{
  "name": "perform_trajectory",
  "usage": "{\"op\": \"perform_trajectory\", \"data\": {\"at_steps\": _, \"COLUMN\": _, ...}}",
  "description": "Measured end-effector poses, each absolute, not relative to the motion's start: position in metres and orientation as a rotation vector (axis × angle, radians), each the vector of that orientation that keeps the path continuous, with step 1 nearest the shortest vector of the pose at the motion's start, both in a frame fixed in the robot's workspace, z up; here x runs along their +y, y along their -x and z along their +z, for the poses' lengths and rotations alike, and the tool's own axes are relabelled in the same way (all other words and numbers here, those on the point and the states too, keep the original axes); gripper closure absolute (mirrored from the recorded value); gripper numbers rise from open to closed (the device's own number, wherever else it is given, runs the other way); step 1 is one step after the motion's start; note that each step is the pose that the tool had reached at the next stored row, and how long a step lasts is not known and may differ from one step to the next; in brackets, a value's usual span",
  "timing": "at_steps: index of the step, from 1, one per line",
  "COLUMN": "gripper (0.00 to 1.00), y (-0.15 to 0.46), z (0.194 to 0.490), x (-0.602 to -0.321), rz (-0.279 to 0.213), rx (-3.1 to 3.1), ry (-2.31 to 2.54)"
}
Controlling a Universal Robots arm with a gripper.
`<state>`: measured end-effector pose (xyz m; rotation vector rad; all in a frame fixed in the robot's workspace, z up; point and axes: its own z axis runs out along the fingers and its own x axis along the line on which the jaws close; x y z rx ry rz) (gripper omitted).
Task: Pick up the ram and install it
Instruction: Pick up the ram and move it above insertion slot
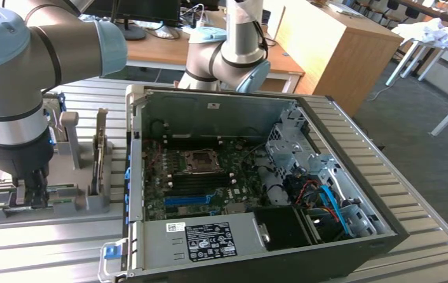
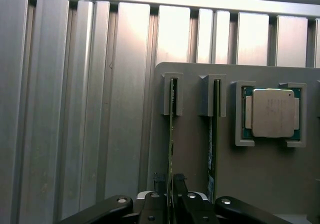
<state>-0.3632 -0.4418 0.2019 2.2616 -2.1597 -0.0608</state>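
- Grey plastic holder (image 1: 90, 203) rests on a ribbed metal table (image 1: 51, 250), at the exterior view's left of an open PC case (image 1: 208, 115).
- Exterior view: the arm (image 1: 12, 71) points straight down. Its gripper (image 1: 33, 197) is low in the holder, well apart from the case.
- Wrist view: the ram stick (image 2: 171, 129) is green and seen edge-on as a thin line, w/ one end held in a slot of the holder. It isn't in the PC yet.
- The gripper (image 2: 170, 184) sits astride the stick's middle. Can't tell whether it is clamped on the stick or slack around it.
- A second stick (image 2: 216, 134) stands just beside the first, parallel, in its own slot. A silver processor chip (image 2: 272, 113) lies flat in a pocket on the far side of that.
- Doing this step well, as I judge it:
  - Keep the grip centred & square on the thin board.
  - Draw the stick straight out along its slot so it doesn't bind or flex.
  - Mind the neighbour stick; there's little room on that side.
- Surface: the table is bright metal w/ long ribs & grooves, fairly shiny. The holder lies flat on it.
- Room, exterior view: a wooden desk (image 1: 169, 50) w/ a dark monitor (image 1: 141, 12) stands behind the case. A wooden cabinet (image 1: 342, 53) is at the exterior view's right, w/ grey floor (image 1: 412, 135) beyond it.
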Motion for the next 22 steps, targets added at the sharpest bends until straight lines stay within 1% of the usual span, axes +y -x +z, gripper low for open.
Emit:
{"op": "perform_trajectory", "data": {"at_steps": 1, "gripper": 0.81, "y": 0.3632, "z": 0.2019, "x": -0.4418, "rz": -0.061, "rx": -2.160, "ry": -2.262}}
{"op": "perform_trajectory", "data": {"at_steps": 2, "gripper": 0.88, "y": 0.3632, "z": 0.2019, "x": -0.4417, "rz": -0.061, "rx": -2.160, "ry": -2.262}}
{"op": "perform_trajectory", "data": {"at_steps": 4, "gripper": 0.89, "y": 0.3632, "z": 0.2019, "x": -0.4418, "rz": -0.061, "rx": -2.160, "ry": -2.262}}
{"op": "perform_trajectory", "data": {"at_steps": 22, "gripper": 0.89, "y": 0.3632, "z": 0.2019, "x": -0.4417, "rz": -0.061, "rx": -2.175, "ry": -2.247}}
